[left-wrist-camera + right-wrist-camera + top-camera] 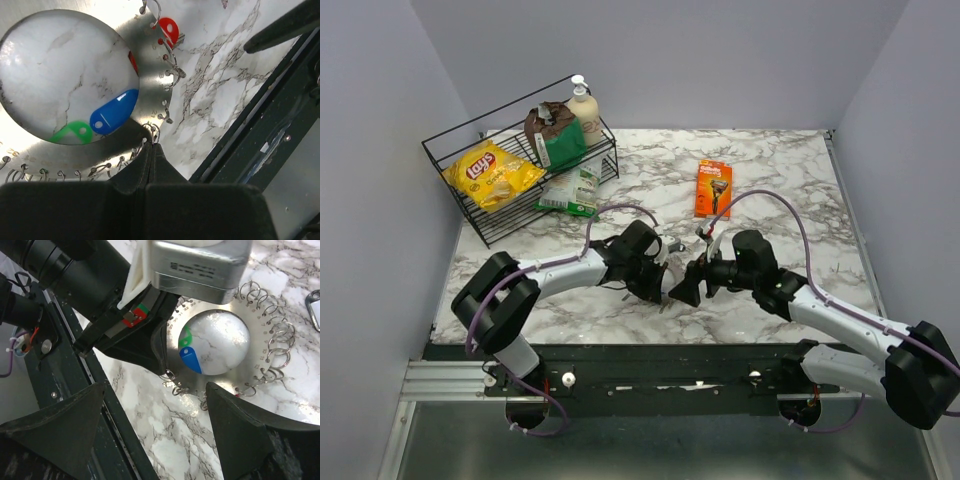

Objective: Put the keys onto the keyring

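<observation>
We are looking at a white marble-patterned table (780, 190); a black wire basket (520, 215) is sitting at its far left, and an orange razor pack (713, 187) is lying near the far middle.

"Lay's" logo on the yellow chip bag (492, 172) in the wire basket (608, 150)

one green key (75, 132), one blue key (114, 112), one red key (169, 30) – three, just ahead of the jaws of the left gripper (152, 150). one keyring (150, 85), at those jaws. far beyond them: one wire basket (455, 195), one chip bag (492, 172), one bottle (585, 112), one razor pack (714, 187).
</observation>
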Motion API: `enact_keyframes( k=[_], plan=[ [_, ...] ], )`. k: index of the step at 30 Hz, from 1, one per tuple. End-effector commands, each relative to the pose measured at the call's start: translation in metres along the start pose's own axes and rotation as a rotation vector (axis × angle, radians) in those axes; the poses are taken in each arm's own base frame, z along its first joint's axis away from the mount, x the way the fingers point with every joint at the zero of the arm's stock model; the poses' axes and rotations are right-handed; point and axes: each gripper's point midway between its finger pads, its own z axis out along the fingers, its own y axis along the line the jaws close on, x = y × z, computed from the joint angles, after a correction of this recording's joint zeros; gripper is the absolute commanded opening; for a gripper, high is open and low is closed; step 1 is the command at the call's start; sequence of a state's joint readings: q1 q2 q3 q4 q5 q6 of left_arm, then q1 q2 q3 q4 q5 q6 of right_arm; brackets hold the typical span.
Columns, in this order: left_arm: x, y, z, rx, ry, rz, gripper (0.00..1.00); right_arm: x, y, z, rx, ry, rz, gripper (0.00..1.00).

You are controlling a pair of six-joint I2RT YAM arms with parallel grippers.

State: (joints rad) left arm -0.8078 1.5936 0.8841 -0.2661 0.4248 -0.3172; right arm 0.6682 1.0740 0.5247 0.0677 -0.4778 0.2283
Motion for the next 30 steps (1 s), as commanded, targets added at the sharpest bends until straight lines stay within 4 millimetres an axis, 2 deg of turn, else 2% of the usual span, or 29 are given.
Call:
enact_keyframes(
  k=[1,2,4,5,7,8,13,14,17,20,21,26,27,30],
  plan=[
    [0.026,-0.005,-0.003,0.025,0.166,-0.012,0.0,0.005,0.005,0.002,-0.041,-0.001,0.006,0.91],
    [0.022,-0.005,-0.004,0.02,0.172,-0.001,0.0,0.006,0.006,0.002,-0.042,0.001,0.007,0.91],
    [0.031,-0.001,-0.005,0.005,0.232,0.007,0.0,0.008,0.005,0.002,-0.042,0.001,0.007,0.91],
    [0.027,0.0,-0.006,-0.003,0.234,0.019,0.0,0.009,0.006,0.001,-0.043,0.003,0.005,0.91],
    [0.035,0.004,-0.008,-0.019,0.289,0.03,0.0,0.01,0.005,0.001,-0.042,0.002,0.004,0.92],
    [0.03,0.005,-0.009,-0.03,0.291,0.043,0.0,0.01,0.005,0.001,-0.04,0.002,0.004,0.92],
    [0.04,0.017,-0.014,-0.084,0.403,0.064,0.0,0.013,0.004,0.0,-0.037,0.002,0.008,0.92],
    [0.036,0.018,-0.014,-0.089,0.405,0.085,0.0,0.013,0.005,-0.001,-0.037,0.001,0.009,0.92],
    [0.04,0.024,-0.018,-0.114,0.454,0.102,0.0,0.015,0.004,-0.001,-0.036,0.001,0.01,0.92],
    [0.035,0.022,-0.019,-0.107,0.465,0.113,0.01,0.016,0.005,-0.001,-0.039,0.005,0.011,0.93],
    [0.032,0.021,-0.02,-0.109,0.461,0.117,0.1,0.016,0.005,-0.002,-0.04,0.003,0.013,0.93],
    [0.024,0.02,-0.02,-0.109,0.442,0.124,0.31,0.015,0.007,-0.003,-0.047,-0.001,0.01,0.94],
    [0.02,0.019,-0.022,-0.11,0.432,0.127,0.38,0.015,0.008,-0.003,-0.05,-0.001,0.008,0.94],
    [0.011,0.019,-0.028,-0.121,0.388,0.138,0.5,0.014,0.009,-0.004,-0.054,-0.004,0.008,0.94]
  ],
)
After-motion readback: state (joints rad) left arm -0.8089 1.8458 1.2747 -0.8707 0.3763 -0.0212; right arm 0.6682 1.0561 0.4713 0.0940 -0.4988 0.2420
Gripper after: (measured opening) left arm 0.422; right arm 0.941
